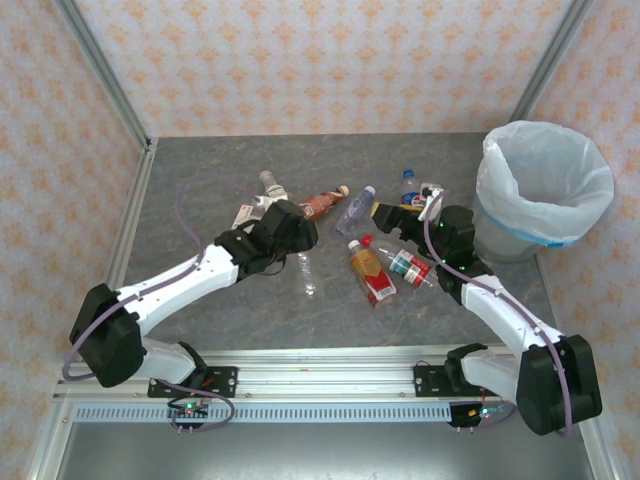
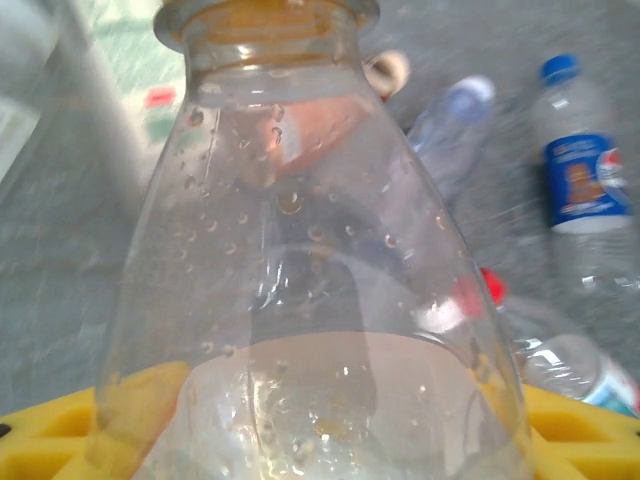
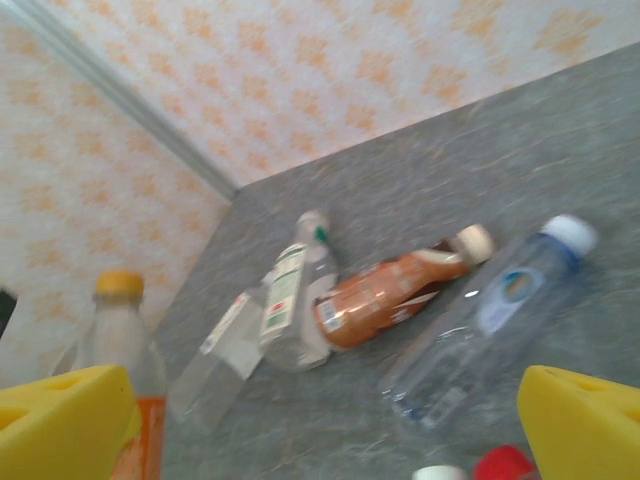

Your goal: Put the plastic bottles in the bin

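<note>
My left gripper [image 1: 297, 226] [image 2: 320, 440] is shut on a clear bottle [image 2: 300, 250] with a tan cap and an orange label [image 3: 120, 345], lifted off the table. To its right my right gripper [image 1: 393, 214] [image 3: 320, 440] is open above the table, with nothing between its yellow fingers [image 3: 585, 420]. Lying loose are a white-label bottle [image 1: 270, 186] [image 3: 290, 295], a brown bottle [image 1: 325, 205] [image 3: 385, 290], a clear blue-capped bottle [image 1: 356, 210] [image 3: 490, 310], a blue-label bottle [image 1: 410, 186] [image 2: 580, 175], a white-capped orange bottle [image 1: 368, 270], a red-and-blue one [image 1: 410, 268] and a small clear bottle [image 1: 307, 275]. The bag-lined bin [image 1: 505, 205] stands at the right.
A flattened clear wrapper with a white label [image 1: 245, 213] [image 3: 215, 355] lies beside the white-label bottle. Patterned walls with metal posts close off the back and both sides. Bare grey tabletop stretches along the left side and the near edge.
</note>
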{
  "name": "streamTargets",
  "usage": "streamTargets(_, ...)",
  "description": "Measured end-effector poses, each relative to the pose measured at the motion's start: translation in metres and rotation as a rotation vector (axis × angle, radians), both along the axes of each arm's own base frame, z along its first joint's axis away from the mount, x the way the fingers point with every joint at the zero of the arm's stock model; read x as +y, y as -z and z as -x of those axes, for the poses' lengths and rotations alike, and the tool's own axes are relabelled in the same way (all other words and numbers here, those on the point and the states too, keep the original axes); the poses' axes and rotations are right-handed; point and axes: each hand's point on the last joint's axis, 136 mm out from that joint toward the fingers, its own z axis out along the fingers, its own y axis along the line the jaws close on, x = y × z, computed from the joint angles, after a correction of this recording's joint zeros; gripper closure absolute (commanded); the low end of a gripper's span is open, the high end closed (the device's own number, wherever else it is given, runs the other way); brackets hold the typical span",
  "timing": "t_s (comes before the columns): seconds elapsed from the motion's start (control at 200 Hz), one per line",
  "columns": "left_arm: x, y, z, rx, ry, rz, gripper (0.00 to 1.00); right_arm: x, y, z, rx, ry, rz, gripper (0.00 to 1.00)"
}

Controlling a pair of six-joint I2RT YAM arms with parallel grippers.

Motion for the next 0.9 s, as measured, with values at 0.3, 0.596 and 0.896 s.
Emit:
streamTargets(0.3,-0.026,-0.094,-0.028,-0.27,0.132,0.039,0.37,0.07,-0.052,0.04,-0.111,-0.354,-0.052,0.01)
streamTargets(0.596,-0.055,-0.129,-0.023,-0.368,0.297,0.116,0.36,0.127,-0.05,0.077,-0.125,-0.612,0.023,0.0)
streamTargets(0.896,-0.058,-0.134,-0.024,-0.387,0.328,0.132,0.36,0.145,-0.042,0.073,-0.146,-0.681,0.067,0.02)
